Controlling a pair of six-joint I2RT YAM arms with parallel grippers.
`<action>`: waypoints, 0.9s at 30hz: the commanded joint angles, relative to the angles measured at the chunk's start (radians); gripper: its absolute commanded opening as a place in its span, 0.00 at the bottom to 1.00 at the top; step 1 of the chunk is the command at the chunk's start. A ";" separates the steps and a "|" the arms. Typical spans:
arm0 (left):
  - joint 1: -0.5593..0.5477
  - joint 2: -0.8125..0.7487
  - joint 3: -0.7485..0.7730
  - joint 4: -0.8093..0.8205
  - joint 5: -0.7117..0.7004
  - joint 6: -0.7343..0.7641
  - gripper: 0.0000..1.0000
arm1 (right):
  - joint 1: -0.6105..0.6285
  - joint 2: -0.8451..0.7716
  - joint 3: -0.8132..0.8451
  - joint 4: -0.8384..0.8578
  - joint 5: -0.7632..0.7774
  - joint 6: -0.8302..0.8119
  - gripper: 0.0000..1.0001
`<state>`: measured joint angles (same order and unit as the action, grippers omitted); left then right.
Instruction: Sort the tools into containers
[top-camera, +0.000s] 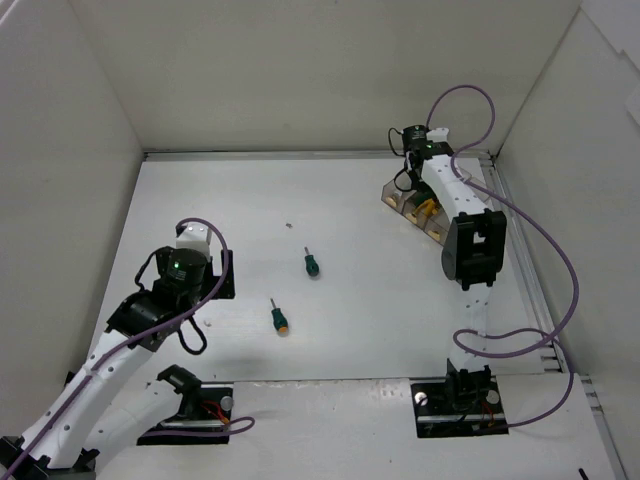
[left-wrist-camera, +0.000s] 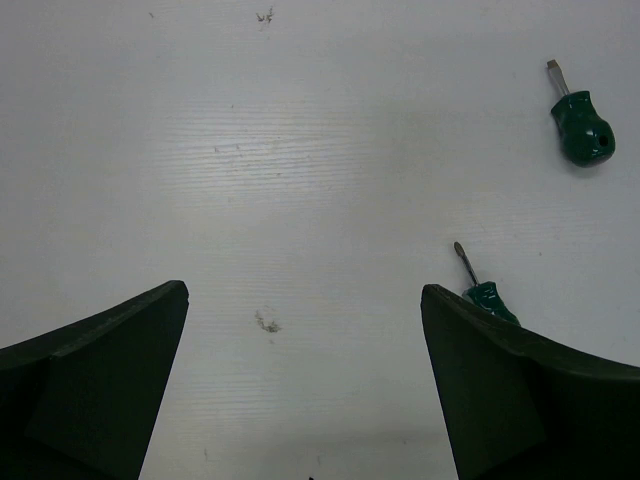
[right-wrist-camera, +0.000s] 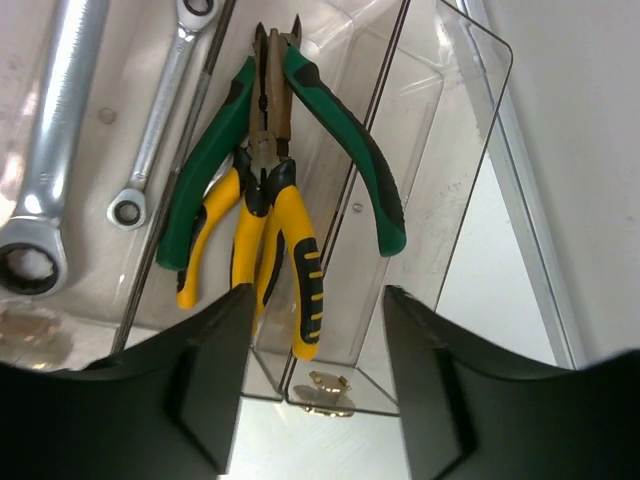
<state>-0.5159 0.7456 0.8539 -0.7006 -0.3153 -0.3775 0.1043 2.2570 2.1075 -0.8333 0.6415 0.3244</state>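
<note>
The clear tray (top-camera: 392, 196) stands at the back right. In the right wrist view its wall (right-wrist-camera: 452, 130) shows, with two silver wrenches (right-wrist-camera: 52, 150) in the left compartment. Green-handled pliers (right-wrist-camera: 345, 130) and yellow-handled pliers (right-wrist-camera: 275, 235) lie beside them, and one green handle reaches over a divider. My right gripper (right-wrist-camera: 315, 300) hangs open and empty over the tray's near end; it also shows in the top view (top-camera: 412, 172). My left gripper (left-wrist-camera: 305, 290) is open and empty above bare table; in the top view it is at the left (top-camera: 186, 262).
Two green-handled screwdrivers lie mid-table: one (top-camera: 311, 264) (left-wrist-camera: 580, 125) farther back, one with an orange end (top-camera: 278, 319) nearer, partly behind my left gripper's right finger (left-wrist-camera: 485, 297). White walls enclose the table on three sides. Purple cables loop beside the right arm.
</note>
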 joint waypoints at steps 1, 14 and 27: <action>0.007 0.008 0.017 0.027 -0.008 0.000 1.00 | 0.012 -0.172 0.003 0.016 -0.020 0.012 0.54; 0.007 -0.035 0.013 0.038 -0.008 0.002 1.00 | 0.348 -0.530 -0.383 0.120 -0.391 -0.025 0.85; 0.007 -0.152 0.001 0.018 -0.106 -0.046 1.00 | 0.845 -0.639 -0.688 0.252 -0.431 0.247 0.90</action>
<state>-0.5159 0.6022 0.8467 -0.7033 -0.3630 -0.3965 0.8333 1.6752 1.4292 -0.6746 0.2020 0.4469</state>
